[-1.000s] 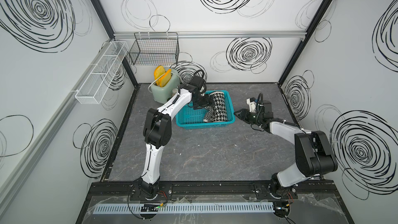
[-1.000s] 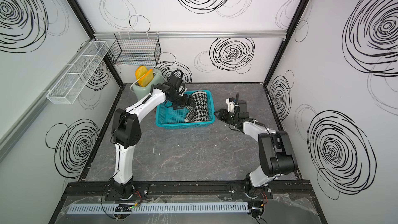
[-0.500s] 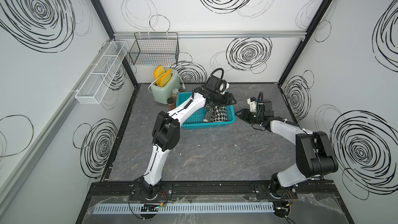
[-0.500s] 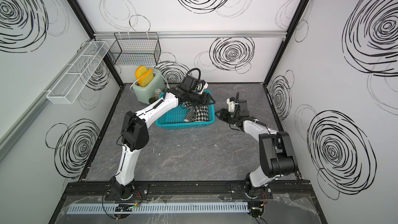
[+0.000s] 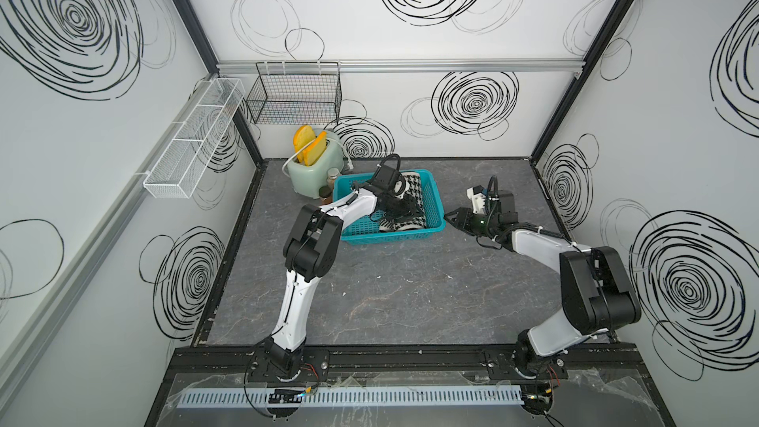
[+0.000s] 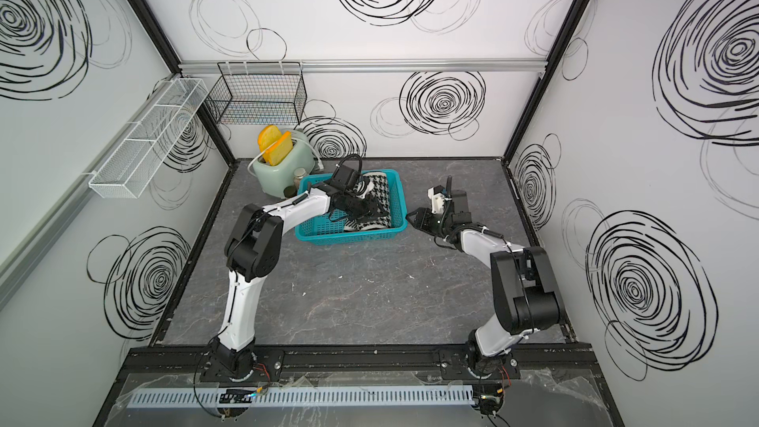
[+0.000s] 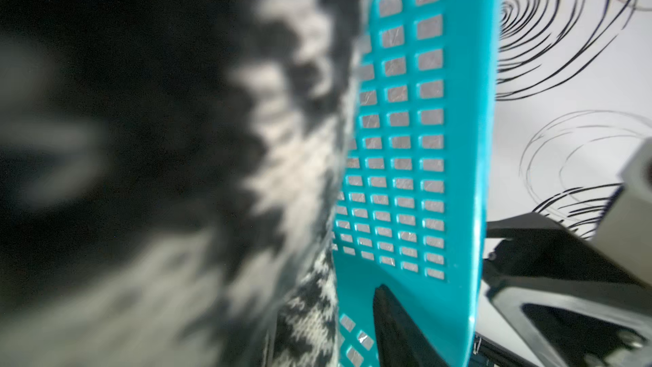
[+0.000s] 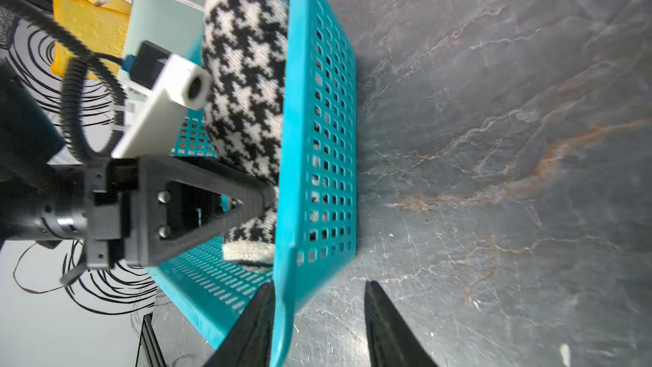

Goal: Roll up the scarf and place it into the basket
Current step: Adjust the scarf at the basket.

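Where rolled black-and-white houndstooth knit scarf [image 5: 415, 194] lies in turquoise perforated plastic basket [image 5: 394, 237], left gripper [image 8: 267, 195] touches it, closure indiscernible; right gripper [image 8: 317, 287], parted, straddles right rim.

The left arm [image 5: 294, 309] and right arm [image 5: 542, 244] wore white shells between bulky black joint housings. The left tool [image 8: 270, 195] was black, its triangular open-frame finger fixed with two silver screws [image 8: 164, 196]; a white camera block [image 8: 165, 100] and a ribbed black cable loop [image 8: 72, 100] sat at its wrist.
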Tool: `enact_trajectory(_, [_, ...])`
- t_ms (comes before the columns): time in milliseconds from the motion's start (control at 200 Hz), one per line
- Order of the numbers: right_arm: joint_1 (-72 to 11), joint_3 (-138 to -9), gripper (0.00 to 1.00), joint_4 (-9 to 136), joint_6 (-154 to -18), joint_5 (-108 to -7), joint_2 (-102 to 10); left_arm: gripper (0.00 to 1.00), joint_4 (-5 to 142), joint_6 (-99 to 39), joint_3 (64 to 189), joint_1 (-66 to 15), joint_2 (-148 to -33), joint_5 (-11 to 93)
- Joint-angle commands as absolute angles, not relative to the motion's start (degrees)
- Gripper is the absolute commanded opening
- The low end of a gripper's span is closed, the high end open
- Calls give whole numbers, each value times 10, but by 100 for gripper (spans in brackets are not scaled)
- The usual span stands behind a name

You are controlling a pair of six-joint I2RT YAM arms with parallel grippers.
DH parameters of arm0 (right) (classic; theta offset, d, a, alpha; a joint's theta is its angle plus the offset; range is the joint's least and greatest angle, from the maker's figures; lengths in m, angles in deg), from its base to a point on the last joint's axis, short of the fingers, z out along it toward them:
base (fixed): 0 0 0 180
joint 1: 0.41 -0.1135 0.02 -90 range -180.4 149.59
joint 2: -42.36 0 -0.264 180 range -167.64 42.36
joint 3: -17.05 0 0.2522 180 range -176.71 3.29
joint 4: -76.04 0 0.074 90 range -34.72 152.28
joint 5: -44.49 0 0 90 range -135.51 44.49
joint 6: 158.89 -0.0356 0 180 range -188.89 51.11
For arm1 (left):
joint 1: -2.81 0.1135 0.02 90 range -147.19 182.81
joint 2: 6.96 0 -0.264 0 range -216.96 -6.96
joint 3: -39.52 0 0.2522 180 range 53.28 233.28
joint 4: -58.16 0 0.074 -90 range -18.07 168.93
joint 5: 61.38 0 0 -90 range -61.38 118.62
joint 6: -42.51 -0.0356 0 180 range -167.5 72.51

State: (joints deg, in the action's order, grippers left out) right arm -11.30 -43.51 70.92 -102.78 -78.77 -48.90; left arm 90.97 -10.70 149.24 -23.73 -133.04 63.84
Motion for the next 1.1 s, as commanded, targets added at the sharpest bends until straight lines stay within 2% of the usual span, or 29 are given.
enact_trajectory(0, [-122, -438, 44, 707, -1029, -786, -507, 47, 840, -73, 1455, -205, -1323, 657])
enact_trajectory(265, [-134, -473, 43, 667, -1009, -764, -506, 47, 775, -27, 1419, -189, -1323, 701])
enact_trajectory(565, [-141, -508, 43, 660, -1012, -746, -536, 47, 883, -117, 1530, -175, -1277, 662])
enact_trajectory(890, [-153, -556, 43, 632, -997, -735, -563, 48, 871, -146, 1556, -194, -1333, 646])
enact_trajectory(1095, [-156, -553, 42, 644, -1007, -736, -571, 48, 836, -126, 1500, -170, -1355, 620])
